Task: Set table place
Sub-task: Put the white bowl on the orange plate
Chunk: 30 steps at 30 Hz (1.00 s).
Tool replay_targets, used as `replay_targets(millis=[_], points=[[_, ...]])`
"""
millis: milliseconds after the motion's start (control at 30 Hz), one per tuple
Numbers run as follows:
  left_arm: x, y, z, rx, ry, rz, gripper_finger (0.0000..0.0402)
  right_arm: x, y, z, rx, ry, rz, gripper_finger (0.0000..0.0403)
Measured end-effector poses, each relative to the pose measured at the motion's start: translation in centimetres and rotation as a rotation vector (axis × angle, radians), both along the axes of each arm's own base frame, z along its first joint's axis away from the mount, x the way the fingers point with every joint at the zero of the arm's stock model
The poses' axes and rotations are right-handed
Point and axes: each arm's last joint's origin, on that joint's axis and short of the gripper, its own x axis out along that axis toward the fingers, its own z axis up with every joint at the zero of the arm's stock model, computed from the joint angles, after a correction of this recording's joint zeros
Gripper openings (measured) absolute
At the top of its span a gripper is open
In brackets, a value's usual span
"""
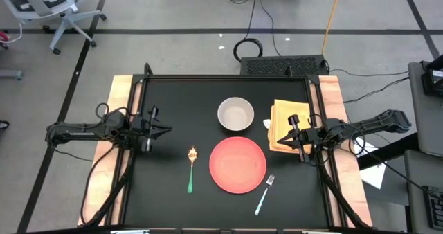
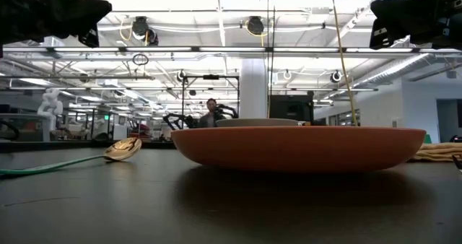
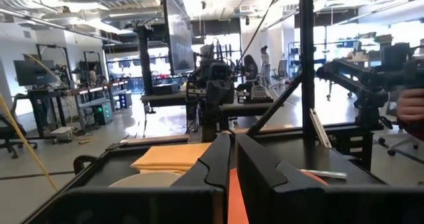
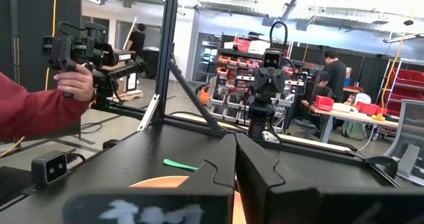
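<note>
On the black table (image 1: 173, 102) lie a red plate (image 1: 238, 165) at the middle right, a white bowl (image 1: 236, 114) behind it, and a folded yellow napkin (image 1: 282, 120) at the far right. A spoon (image 1: 192, 167) with a green handle lies left of the plate, a fork (image 1: 265, 193) with a teal handle right of it. My left gripper (image 1: 168, 129) hovers shut at the table's left, empty. My right gripper (image 1: 286, 134) hovers shut above the napkin's near part, empty.
Light wooden strips (image 1: 119, 88) run along the table's left and right sides. A person's red sleeve and hand (image 4: 40, 105) show beyond the table in the right wrist view. Bare tabletop lies at the near left (image 1: 156, 199).
</note>
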Motion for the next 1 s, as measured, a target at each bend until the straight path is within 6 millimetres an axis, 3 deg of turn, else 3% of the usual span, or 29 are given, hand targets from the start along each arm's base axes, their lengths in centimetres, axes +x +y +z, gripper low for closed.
replay_targets(millis=[467,600,700,1000], points=[[-0.1,0.0,0.3,0.158,-0.048,0.034,0.0031,0.0,0.0,0.3,-0.011,-0.035,-0.014,0.0000],[0.0,0.0,0.1,0.099,-0.023,0.021,0.0031,0.0,-0.6,0.6,0.084,-0.042,-0.182,0.0000],[0.0,0.0,0.1,0.076,-0.018,0.016,0.0031,0.3,-1.0,-0.6,0.086,0.091,-0.276,0.0003],[0.0,0.0,0.1,0.072,-0.018,0.014,0.0031,1.7,-2.5,3.4,0.168,0.142,-0.399,0.0015]])
